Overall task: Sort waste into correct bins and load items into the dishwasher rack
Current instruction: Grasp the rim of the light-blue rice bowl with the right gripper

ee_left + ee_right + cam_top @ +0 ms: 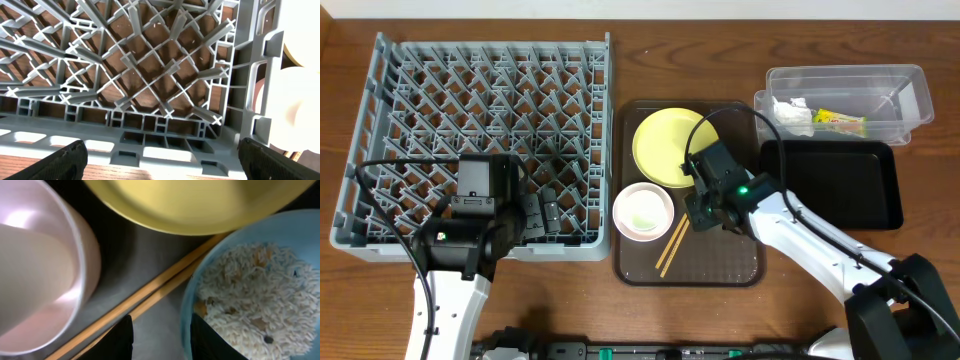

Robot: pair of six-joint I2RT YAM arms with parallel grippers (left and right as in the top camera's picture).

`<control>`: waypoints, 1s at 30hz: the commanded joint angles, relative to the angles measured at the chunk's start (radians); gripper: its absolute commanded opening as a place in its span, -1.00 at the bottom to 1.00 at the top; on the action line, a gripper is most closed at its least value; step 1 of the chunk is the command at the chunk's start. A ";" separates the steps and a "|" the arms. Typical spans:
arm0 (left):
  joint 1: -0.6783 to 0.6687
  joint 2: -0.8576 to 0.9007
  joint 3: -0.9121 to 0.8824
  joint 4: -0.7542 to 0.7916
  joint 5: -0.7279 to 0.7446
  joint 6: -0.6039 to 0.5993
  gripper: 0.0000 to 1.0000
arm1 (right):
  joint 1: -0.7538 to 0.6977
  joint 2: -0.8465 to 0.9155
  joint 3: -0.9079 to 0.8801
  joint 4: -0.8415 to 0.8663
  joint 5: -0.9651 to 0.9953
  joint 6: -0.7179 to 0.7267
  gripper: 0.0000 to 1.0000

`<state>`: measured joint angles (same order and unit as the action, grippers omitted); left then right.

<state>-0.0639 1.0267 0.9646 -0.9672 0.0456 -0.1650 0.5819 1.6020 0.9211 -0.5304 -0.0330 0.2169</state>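
Note:
My right gripper (704, 212) (162, 340) is open over the brown tray and straddles the rim of the light blue bowl (295, 230). One finger is inside, on the rice scraps (250, 295), and the other is outside. The chopsticks (672, 247) (150, 290) lie between the white bowl (643, 211) (35, 265) and the light blue bowl. My left gripper (542, 215) (160, 160) is open and empty above the near edge of the grey rack (480, 110) (150, 75). The tissue (790, 115) and wrapper (840, 122) lie in the clear tub (880, 85). The small cup lies in the white bowl.
The black tray (840, 185) sits right of the brown tray (720, 265), just below the clear tub. The rack fills the left half of the table. My right arm reaches in from the lower right, across the black tray's near corner.

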 commanded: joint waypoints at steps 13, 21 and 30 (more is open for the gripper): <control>-0.004 -0.002 0.021 -0.001 -0.004 -0.013 0.96 | 0.008 0.005 -0.035 0.016 0.097 0.045 -0.73; -0.004 -0.002 0.021 -0.001 -0.004 -0.013 0.96 | 0.008 0.005 -0.060 0.019 0.112 0.067 -0.74; -0.004 -0.002 0.021 -0.001 -0.004 -0.013 0.96 | 0.008 0.004 -0.065 0.051 0.109 0.100 -0.98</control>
<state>-0.0639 1.0267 0.9649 -0.9680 0.0456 -0.1650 0.5842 1.6020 0.8673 -0.4763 0.0673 0.2718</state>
